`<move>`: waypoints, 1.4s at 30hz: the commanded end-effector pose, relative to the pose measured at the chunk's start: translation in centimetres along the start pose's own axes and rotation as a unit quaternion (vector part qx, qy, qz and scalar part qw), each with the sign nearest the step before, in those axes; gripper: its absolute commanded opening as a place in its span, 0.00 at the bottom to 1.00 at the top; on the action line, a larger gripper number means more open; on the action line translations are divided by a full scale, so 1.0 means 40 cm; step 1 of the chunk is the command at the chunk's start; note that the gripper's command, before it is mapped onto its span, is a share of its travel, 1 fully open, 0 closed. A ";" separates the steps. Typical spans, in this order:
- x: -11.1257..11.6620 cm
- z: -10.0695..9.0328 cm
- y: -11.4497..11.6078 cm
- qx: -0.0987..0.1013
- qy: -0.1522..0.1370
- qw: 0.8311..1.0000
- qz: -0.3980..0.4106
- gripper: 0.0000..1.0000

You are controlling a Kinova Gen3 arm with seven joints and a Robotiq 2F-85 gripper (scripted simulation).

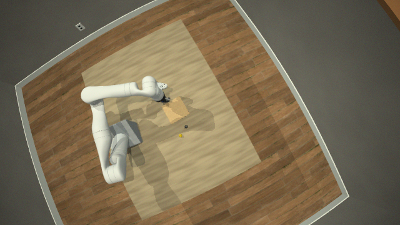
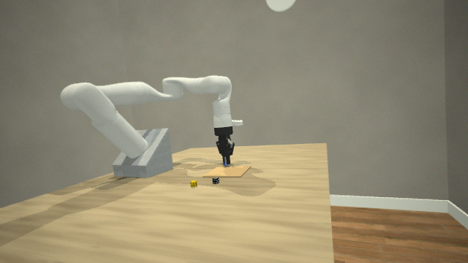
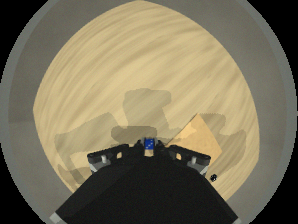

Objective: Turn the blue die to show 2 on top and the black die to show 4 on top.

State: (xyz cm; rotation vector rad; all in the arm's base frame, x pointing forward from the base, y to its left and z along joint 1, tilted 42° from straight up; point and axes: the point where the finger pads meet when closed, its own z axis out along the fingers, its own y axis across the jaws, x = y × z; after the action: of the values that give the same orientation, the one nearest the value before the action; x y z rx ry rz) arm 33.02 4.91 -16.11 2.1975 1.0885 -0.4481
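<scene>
The blue die [image 2: 224, 164] [image 3: 149, 144] is between the fingertips of my gripper [image 1: 169, 100] [image 2: 226, 163] [image 3: 149, 142], which is shut on it just beyond the mat's edge, low over the table. White pips show on the die in the wrist view, but I cannot read its number surely. The orange mat [image 1: 179, 109] [image 2: 234, 172] [image 3: 202, 137] lies flat. The black die [image 1: 185, 126] [image 2: 216, 180] [image 3: 213, 177] sits on the table off the mat. The yellow die [image 1: 180, 135] [image 2: 194, 183] sits near it, apart from it. Their top numbers are too small to read.
The wooden table [image 1: 219, 137] [image 2: 278, 219] [image 3: 150, 65] extends around the mat. The grey sloped base [image 1: 134, 132] [image 2: 159, 157] stands left of the dice in the top and exterior views. The arm's shadow crosses the table and mat.
</scene>
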 end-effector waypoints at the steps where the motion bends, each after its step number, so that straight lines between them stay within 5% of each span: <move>1: 0.001 -0.002 0.000 0.000 0.001 1.000 0.000 0.11; 29: 0.001 -0.006 0.000 0.000 0.001 1.000 0.000 0.11; 42: 0.001 -0.163 0.000 0.000 0.001 1.000 0.000 0.11</move>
State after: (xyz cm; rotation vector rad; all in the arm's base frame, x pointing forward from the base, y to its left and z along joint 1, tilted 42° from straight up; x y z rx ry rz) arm 33.05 8.17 -11.95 2.1872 1.0790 -0.4577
